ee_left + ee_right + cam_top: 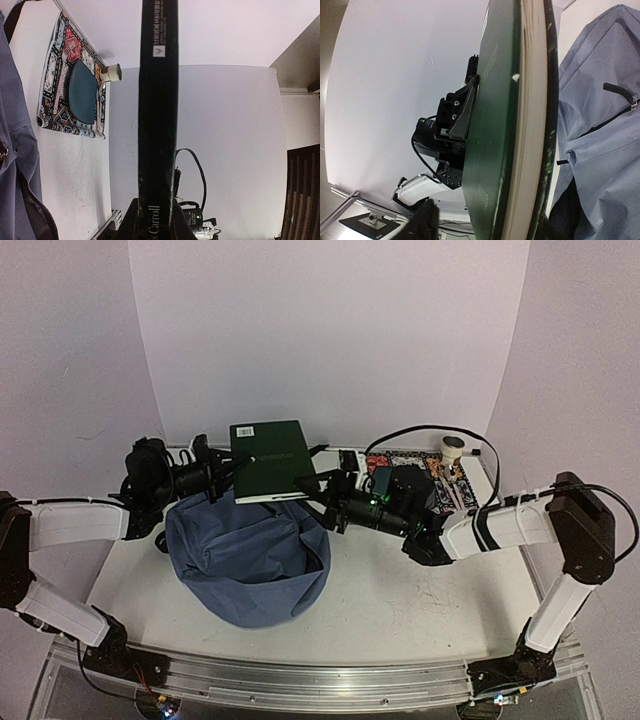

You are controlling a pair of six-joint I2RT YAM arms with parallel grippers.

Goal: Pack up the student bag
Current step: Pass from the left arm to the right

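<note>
The bag (pixel 250 570) slumps on the table (pixel 400 590), left of centre, with its mouth gaping upward. It looks soft, floppy and light. Take it by the rim of the opening or by a strap, since the cloth will likely fold under a push. Your left arm reaches in low from the left, and the left gripper (pixel 225 480) is pinched narrow on a stiff green book (pixel 272 460) held over the bag's far rim. The right gripper (pixel 322 498) sits at the book's right corner. You cannot tell whether it grips.
</note>
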